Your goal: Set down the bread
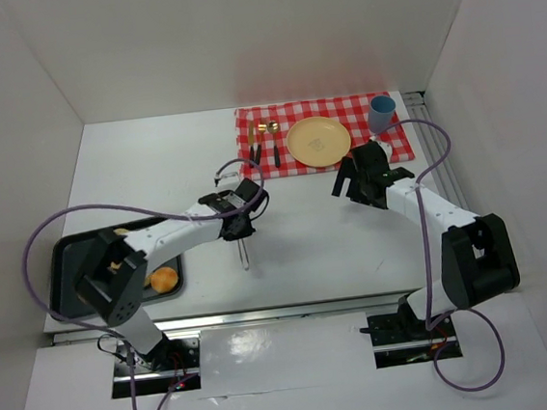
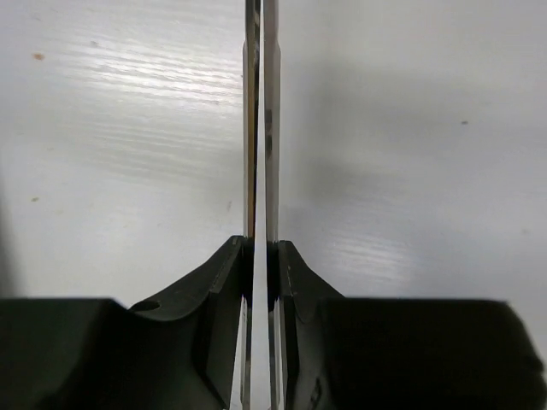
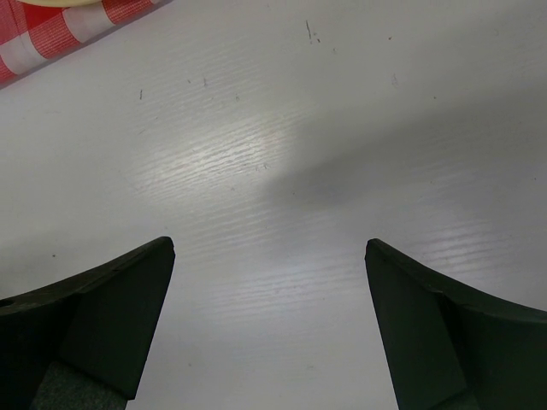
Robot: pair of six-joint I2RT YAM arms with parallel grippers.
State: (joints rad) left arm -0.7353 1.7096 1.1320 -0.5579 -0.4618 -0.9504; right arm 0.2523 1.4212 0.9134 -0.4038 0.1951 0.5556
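Observation:
A round golden-brown bread [image 1: 164, 278] lies in the dark tray [image 1: 67, 273] at the near left. My left gripper [image 1: 238, 224] [image 2: 261, 248] hangs over the middle of the table, to the right of the tray. It is shut on thin metal tongs [image 1: 244, 252] [image 2: 271, 102], whose two blades are squeezed together and point toward the table's near edge. A yellow plate [image 1: 318, 141] sits on the red checked cloth [image 1: 384, 146] at the back. My right gripper [image 1: 347, 182] [image 3: 269, 248] is open over bare table, just in front of the cloth.
A blue cup [image 1: 381, 113] stands at the cloth's right back corner. A fork and spoon [image 1: 266, 144] lie left of the plate. White walls enclose the table on three sides. The left arm's purple cable loops over the tray.

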